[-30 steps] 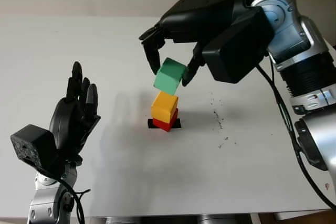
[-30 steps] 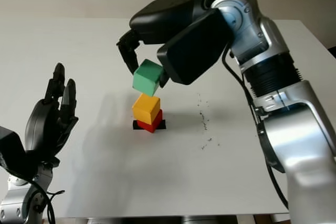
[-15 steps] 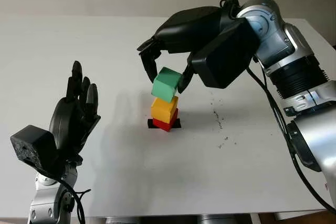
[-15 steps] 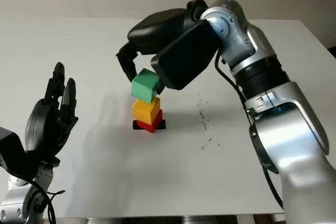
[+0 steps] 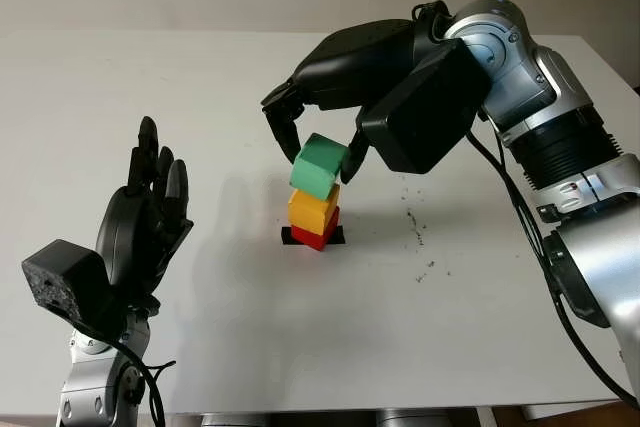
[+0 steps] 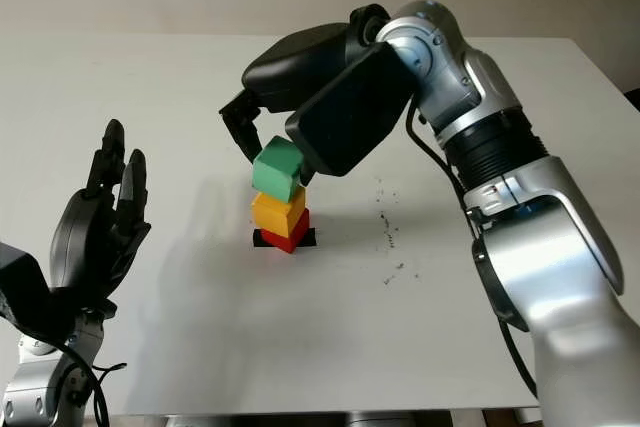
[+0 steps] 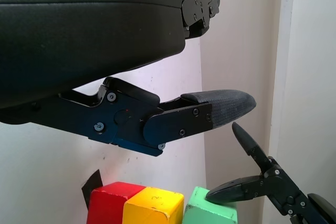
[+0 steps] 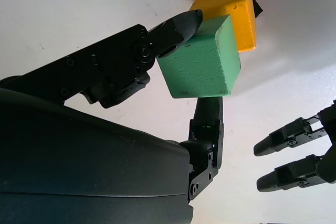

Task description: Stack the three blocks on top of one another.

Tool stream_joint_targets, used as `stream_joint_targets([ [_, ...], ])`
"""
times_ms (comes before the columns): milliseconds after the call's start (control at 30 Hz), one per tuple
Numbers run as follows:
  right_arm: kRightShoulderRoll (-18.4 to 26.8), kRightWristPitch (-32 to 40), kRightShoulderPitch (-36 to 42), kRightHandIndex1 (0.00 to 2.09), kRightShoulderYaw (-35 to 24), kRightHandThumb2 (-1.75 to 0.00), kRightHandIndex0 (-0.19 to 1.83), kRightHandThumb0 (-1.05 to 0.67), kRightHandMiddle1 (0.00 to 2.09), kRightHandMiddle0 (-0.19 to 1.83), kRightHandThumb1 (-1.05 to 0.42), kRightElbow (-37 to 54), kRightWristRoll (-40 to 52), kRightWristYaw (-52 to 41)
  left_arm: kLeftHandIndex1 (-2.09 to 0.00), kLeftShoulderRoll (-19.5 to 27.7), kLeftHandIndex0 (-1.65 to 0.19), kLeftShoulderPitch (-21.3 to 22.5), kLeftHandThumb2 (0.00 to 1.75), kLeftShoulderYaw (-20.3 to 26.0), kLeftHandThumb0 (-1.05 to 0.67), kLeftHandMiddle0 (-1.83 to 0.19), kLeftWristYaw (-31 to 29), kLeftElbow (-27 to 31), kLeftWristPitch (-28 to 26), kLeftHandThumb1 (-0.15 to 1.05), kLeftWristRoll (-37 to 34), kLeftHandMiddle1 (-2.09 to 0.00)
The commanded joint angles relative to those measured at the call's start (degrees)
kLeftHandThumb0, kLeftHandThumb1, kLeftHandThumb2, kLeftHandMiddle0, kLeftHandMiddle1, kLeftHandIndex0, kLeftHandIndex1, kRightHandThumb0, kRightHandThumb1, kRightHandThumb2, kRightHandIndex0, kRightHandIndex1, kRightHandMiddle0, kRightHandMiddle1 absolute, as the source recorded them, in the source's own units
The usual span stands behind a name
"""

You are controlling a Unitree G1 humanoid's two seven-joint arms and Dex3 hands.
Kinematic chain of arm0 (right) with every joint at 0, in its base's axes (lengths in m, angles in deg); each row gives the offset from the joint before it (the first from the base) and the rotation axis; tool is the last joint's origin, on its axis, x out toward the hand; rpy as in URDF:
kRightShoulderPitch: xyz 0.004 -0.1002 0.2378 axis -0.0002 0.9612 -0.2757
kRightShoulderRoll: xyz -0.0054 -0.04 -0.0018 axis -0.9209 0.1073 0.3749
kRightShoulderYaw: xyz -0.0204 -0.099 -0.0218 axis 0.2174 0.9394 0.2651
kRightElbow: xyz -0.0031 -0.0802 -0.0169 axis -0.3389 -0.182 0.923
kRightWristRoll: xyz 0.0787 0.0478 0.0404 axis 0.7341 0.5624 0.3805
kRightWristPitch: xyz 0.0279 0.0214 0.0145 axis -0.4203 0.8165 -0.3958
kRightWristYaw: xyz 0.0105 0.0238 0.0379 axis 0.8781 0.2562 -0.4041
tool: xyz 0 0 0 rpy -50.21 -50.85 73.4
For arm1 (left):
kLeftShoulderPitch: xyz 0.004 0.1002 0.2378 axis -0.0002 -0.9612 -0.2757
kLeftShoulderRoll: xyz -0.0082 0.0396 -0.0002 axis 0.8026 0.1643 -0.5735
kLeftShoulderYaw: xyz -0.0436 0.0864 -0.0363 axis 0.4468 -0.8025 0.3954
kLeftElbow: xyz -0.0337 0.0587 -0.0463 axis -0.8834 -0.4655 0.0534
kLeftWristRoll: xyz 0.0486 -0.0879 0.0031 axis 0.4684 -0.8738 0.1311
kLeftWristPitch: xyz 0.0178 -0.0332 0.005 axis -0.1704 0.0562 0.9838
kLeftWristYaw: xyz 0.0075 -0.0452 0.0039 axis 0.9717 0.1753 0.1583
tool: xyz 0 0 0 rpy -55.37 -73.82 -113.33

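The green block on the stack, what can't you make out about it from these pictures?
- Whether the green block already rests on the yellow block: the right hand holds it tilted, and the seam is too small in the eye views.
- Its far face: covered by a finger in the right wrist view.
- Its lower part: cut off by the left wrist view's edge.
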Motion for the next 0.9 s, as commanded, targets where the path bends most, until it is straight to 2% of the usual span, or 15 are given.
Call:
stream_joint_targets([
  [0,-0.14,-0.14,-1.09,0.05,-0.18,-0.05,0.21,-0.35,1.59,0.34,-0.93,0.06,0.39,0.11,0.00,0.03,0.19,-0.13,0.61,-0.28,-0.71,0.19,-0.27,0.28,0.40,1.05,0.14,-0.01],
  [700,-0.07,-0.91,-0.16,0.05,0.49,-0.05,0.20,-0.36,1.49,0.33,-0.94,0.01,-0.13,-0.51,0.00,-0.78,0.19,-0.81,0.57,-0.62,-0.75,0.19,0.45,1.42,-0.64,1.05,0.42,-0.02],
  [800,-0.08,-0.32,0.17,0.05,0.56,-0.05,0.19,-0.37,1.43,0.35,-0.94,0.36,-0.34,-0.55,0.00,-0.82,0.19,-0.84,0.57,-0.60,-0.75,0.19,0.43,1.46,-0.69,1.05,0.34,-0.01],
  [867,-0.08,0.16,0.48,0.05,0.48,-0.05,0.19,-0.39,1.26,0.33,-0.94,0.65,-0.43,-0.27,0.00,-0.78,0.19,-0.82,0.57,-0.54,-0.74,0.19,0.11,1.32,-0.56,1.05,0.04,0.00],
])
